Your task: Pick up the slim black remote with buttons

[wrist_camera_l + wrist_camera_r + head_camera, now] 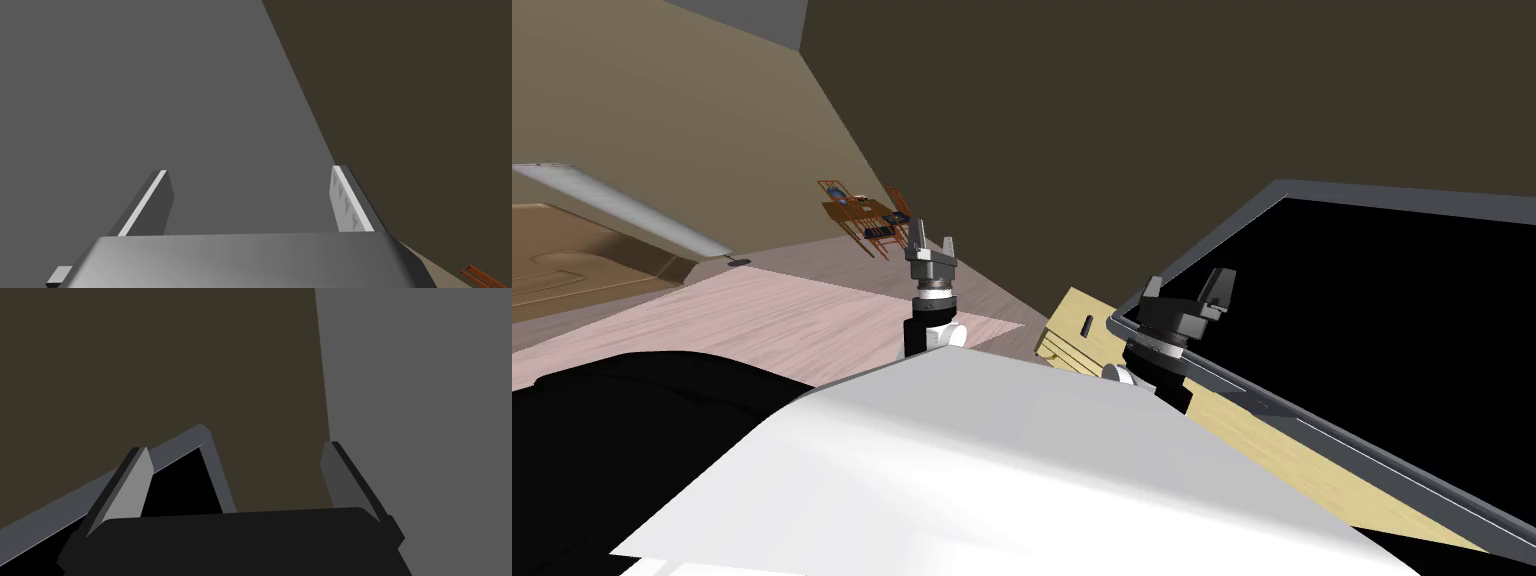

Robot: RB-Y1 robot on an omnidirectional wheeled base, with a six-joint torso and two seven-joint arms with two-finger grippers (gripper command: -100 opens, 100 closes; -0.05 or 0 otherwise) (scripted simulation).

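A small slim black object lies on top of a light wooden stand, near its far end; no buttons can be made out on it. My right gripper hangs open just to the right of it, in front of a big black screen in a grey frame. In the right wrist view the right gripper holds nothing, and the frame's corner shows between its fingers. My left gripper is raised over the floor, open; the left wrist view has the gripper empty too.
Far off by the dark wall stands a brown table with chairs. A long grey bar runs along the left, with a small dark thing at its end. The black mass at the lower left, in front of the pale wooden floor, is part of my own body.
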